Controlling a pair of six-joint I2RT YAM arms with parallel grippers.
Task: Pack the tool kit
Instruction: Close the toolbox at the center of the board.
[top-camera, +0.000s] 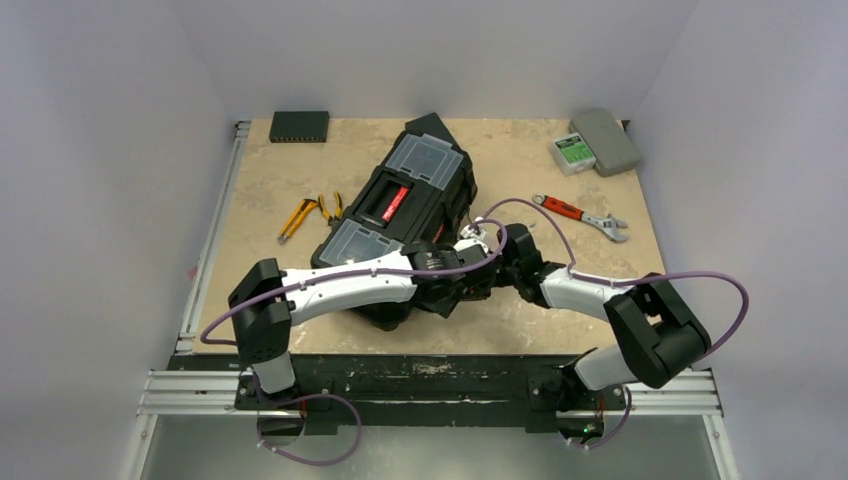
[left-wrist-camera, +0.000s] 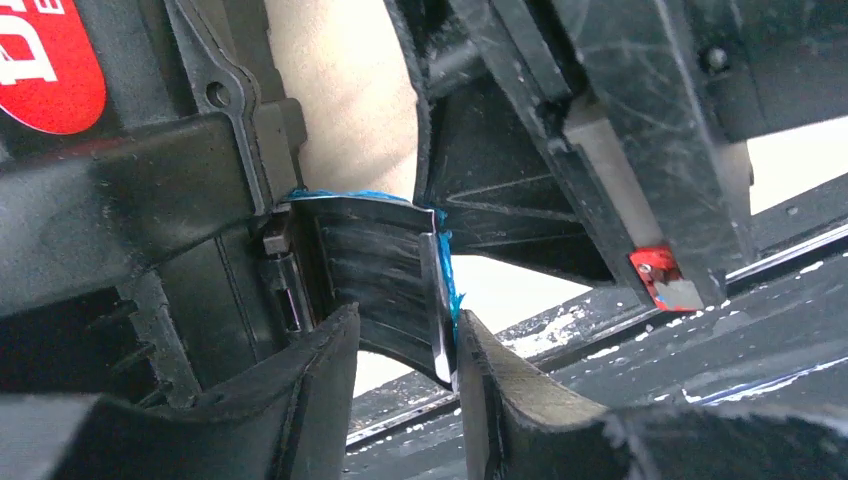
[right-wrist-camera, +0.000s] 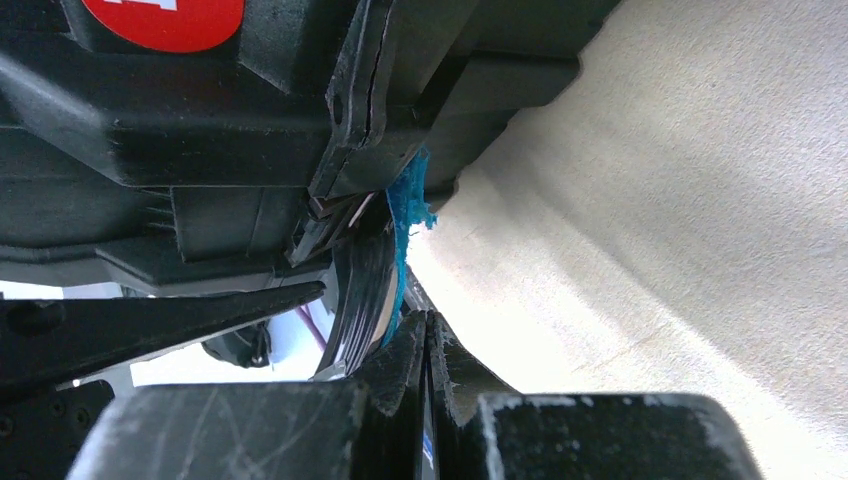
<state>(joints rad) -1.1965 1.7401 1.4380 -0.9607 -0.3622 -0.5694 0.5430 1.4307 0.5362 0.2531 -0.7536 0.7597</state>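
Your large black plastic toolbox (top-camera: 400, 200) sits mid-table (top-camera: 270, 170) and its lid looks down. The yellow-handled pliers (top-camera: 329, 207) and the red-handled adjustable wrench (top-camera: 580, 212) lie out on either side of it, so I judge the packing barely begun. Only the overhead view shows those loose tools, and there the arms hide the box's near side. The left wrist view shows the left end effector (left-wrist-camera: 405, 335) closing on a black ribbed latch (left-wrist-camera: 370, 260). The right wrist view shows the right end effector (right-wrist-camera: 428, 330) pressed together, just beside that latch.
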